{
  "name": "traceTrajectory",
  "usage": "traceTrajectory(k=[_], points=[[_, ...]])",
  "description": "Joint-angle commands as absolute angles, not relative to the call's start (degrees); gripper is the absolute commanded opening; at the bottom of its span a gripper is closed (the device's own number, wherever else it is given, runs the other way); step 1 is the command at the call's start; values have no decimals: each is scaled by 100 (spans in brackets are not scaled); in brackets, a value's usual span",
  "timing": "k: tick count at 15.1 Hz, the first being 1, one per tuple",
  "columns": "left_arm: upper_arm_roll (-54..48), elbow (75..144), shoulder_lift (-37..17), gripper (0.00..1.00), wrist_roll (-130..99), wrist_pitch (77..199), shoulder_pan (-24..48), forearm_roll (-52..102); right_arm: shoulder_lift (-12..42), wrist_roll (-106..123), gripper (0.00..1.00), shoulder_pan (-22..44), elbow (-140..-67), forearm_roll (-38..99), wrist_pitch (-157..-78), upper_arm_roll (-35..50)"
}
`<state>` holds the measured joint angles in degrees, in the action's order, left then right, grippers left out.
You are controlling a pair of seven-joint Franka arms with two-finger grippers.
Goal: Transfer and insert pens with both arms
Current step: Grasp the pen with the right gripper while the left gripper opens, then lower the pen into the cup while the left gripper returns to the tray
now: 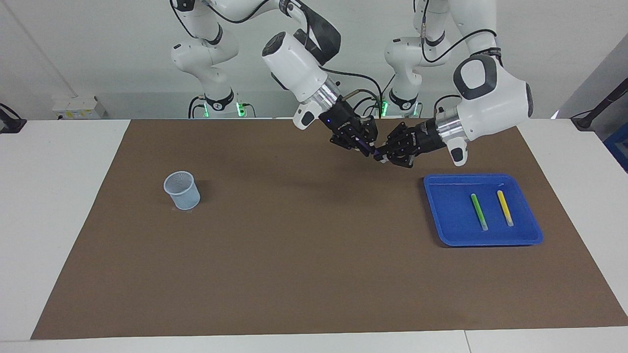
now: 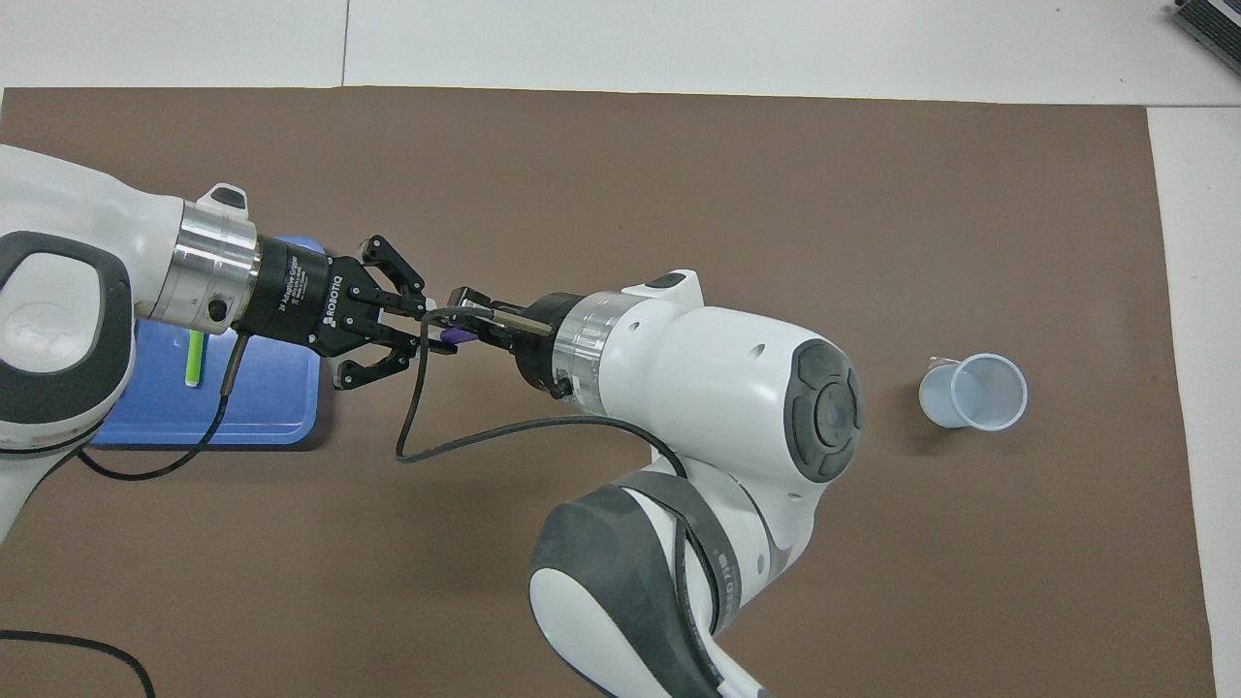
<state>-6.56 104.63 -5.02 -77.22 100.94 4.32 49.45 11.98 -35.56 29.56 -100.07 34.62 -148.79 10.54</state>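
A: Largest first, what do we see?

B: A brown mat (image 1: 294, 274) covers the table. The two arms meet above its middle strip, well in from the edge nearer to the robots. A blue tray (image 1: 444, 215) lies toward the left arm's end, and a pale mesh cup (image 1: 182, 190) stands toward the right arm's end, well apart from the tray.

A: And the pens?

B: The green pen (image 1: 479, 211) and yellow pen (image 1: 505, 208) lie side by side in the tray, apart from each other. The purple pen (image 1: 369, 148) hangs in the air between the two claws.

A: How do the claws stand?

B: The right gripper (image 1: 364, 147) is clamped on the purple pen. The left gripper (image 1: 384, 156) sits at the pen's other end; we cannot tell whether it grips or has let go.

A: Which step is this?

B: We judge it the handover. Next the left claw must release fully and draw clear, so that the right arm can carry the pen over the cup and lower it in upright.
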Motion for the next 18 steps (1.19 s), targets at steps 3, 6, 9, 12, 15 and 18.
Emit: traceTrajectory(k=[3,6,9,12,15,18], points=[[-580,10617,-290,74,-7813,10274,545,5054,1178,-3402,0,2821,-9993,3480,-14635,1072],[-580,10626,-290,74,-7796,10274,536,5054,1151,-2675,0,2489,-9993,3332,-14030,1063],[-563,10626,-290,70,-7482,10248,510,4984,1081,-1988,0,2119,-9976,2815,-13160,1055],[-554,10801,-203,65,-6035,10187,501,4467,959,-1260,0,1558,-9906,1734,-12168,1072],[-554,10968,-123,61,-4628,10169,448,3808,669,4,0,899,-9896,1032,-10981,1055],[-527,11013,-114,61,-3248,10169,413,3043,519,1349,0,275,-9966,-15,-10241,1063]])
